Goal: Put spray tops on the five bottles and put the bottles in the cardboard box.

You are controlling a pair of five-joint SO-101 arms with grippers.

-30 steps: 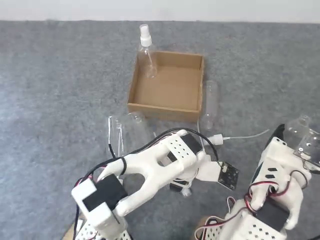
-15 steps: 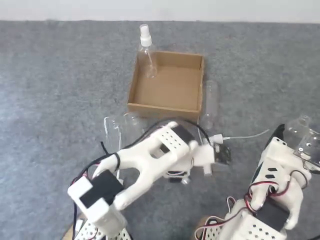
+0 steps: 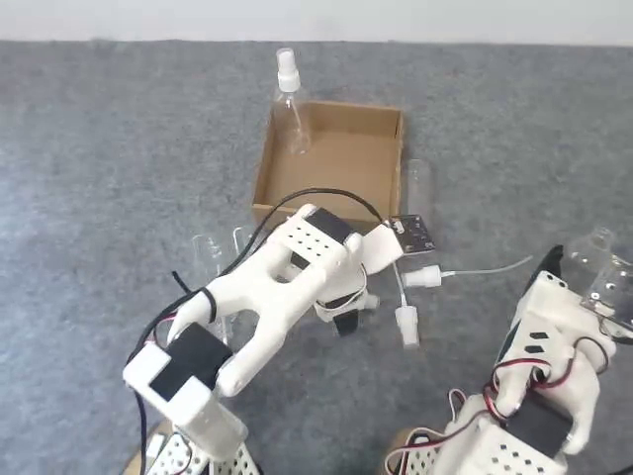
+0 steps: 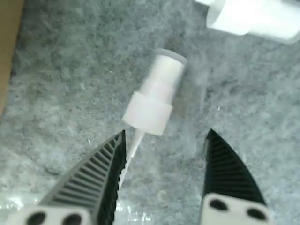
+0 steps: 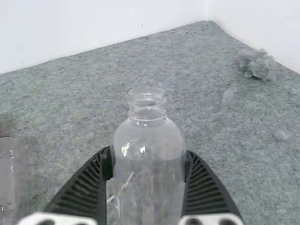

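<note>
My left gripper [image 4: 164, 136] [image 3: 343, 317] stands open low over the carpet. A white spray top [image 4: 154, 101] [image 3: 407, 325] lies just beyond its fingertips, untouched. A second spray top [image 4: 253, 18] [image 3: 423, 276] with a long tube lies nearby. My right gripper [image 5: 147, 161] [image 3: 593, 297] is shut on an upright clear bottle [image 5: 147, 140] [image 3: 601, 262] with a bare neck, at the front right. The cardboard box [image 3: 331, 213] sits in the middle. A bottle with a spray top [image 3: 289, 99] stands inside it, in the far left corner.
One capless bottle [image 3: 417, 193] lies along the box's right side. Two more bottles [image 3: 220, 259] lie left of the left arm. Another bottle's edge [image 5: 7, 173] appears beside the held one. Grey carpet stretches open to the far left and right.
The left arm has swung back and left toward the box, uncovering the spray top on the carpet. The right arm and its bottle have kept still.
</note>
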